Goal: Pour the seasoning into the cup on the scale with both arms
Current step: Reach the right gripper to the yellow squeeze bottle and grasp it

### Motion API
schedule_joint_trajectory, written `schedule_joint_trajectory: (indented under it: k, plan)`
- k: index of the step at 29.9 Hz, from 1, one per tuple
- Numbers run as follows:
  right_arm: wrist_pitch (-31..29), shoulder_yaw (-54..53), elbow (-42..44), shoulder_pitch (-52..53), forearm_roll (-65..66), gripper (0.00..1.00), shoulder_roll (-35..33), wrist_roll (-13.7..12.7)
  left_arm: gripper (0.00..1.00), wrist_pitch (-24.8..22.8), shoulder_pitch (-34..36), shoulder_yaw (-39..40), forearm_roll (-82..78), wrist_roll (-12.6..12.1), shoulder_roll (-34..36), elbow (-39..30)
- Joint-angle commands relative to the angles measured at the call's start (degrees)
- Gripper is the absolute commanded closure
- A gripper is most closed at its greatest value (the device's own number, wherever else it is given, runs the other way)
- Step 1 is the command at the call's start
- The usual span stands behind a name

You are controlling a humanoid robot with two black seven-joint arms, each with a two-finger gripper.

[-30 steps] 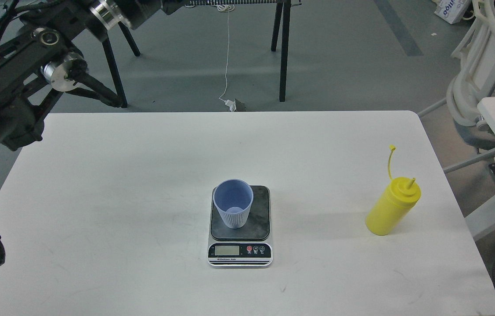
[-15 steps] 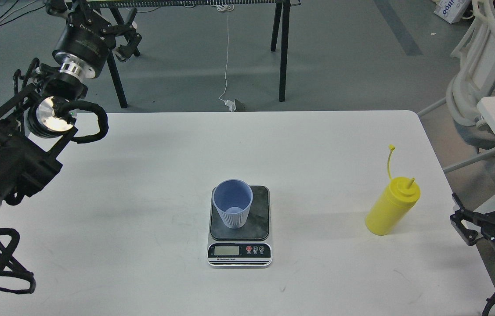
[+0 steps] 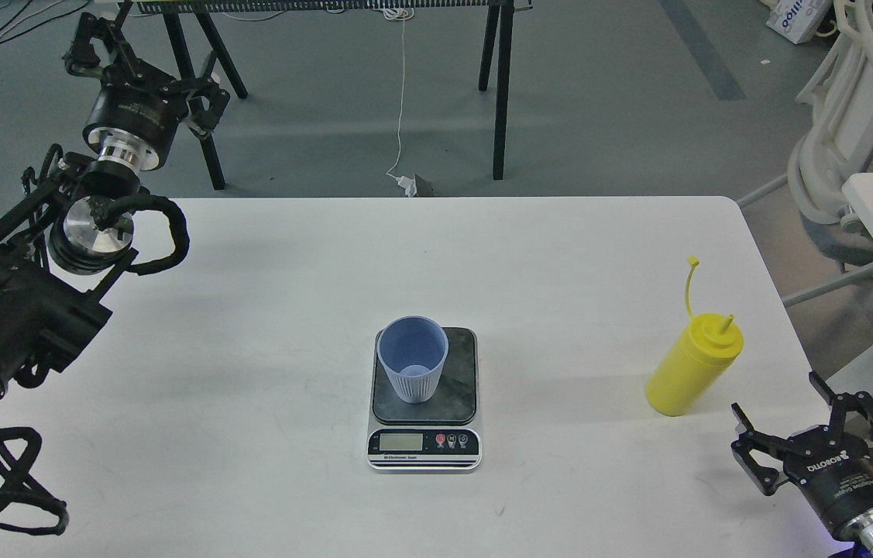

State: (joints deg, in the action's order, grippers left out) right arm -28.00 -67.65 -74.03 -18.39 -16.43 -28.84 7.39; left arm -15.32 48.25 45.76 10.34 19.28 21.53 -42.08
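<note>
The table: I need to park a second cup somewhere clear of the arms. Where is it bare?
The table is bare between the scale and the yellow bottle, along the far edge, and left of the scale. It is tighter at the right front corner, where the right gripper hovers near the bottle.

Yellow bottle [image 3: 692, 363], light-blue ribbed cup [image 3: 412, 368], mottled dark-grey, silver-fronted scale [image 3: 424, 451], white table [image 3: 250, 325]
</note>
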Motion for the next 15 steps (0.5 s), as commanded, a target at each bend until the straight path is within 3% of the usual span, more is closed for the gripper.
schedule_joint_trajectory:
  k: [1,15]
  plan:
    - [0.0,0.0,0.5,0.2,2.4,0.02,4.3,0.2,0.00,0.0,0.2,-0.1,-0.1,0.0,0.1,0.0]
    - [0.0,1.0,7.4,7.8,4.1,0.02,12.1,0.2,0.00,-0.1,0.2,-0.7,-0.4,-0.4,2.2,0.0]
